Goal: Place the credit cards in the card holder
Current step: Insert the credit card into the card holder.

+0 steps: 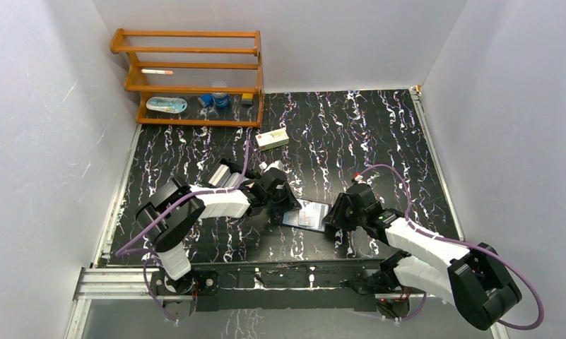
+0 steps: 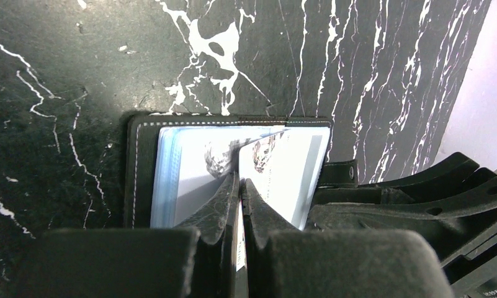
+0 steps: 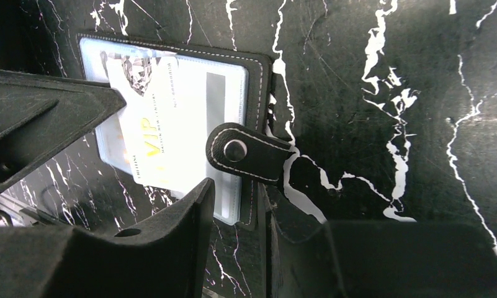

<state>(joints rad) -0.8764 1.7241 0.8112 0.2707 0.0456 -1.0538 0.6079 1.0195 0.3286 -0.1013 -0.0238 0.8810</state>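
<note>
The card holder (image 1: 306, 215) lies open on the black marbled table between both grippers, its blue-grey sleeves (image 2: 171, 174) facing up and its snap tab (image 3: 249, 151) folded onto its edge. My left gripper (image 2: 241, 180) is shut on a white credit card (image 3: 152, 133) printed "VIP". The card lies tilted over the sleeves, its lower end past the holder's rim. Whether its tip is inside a sleeve I cannot tell. My right gripper (image 3: 239, 211) stands open astride the holder's near edge by the tab, and in the top view this gripper (image 1: 329, 220) sits at the holder's right side.
A wooden rack (image 1: 191, 78) with small items stands at the back left. A cream carton (image 1: 272, 138) lies in front of it. A pale flat thing (image 1: 223, 174) shows behind the left arm. White walls (image 1: 46, 141) close in the table.
</note>
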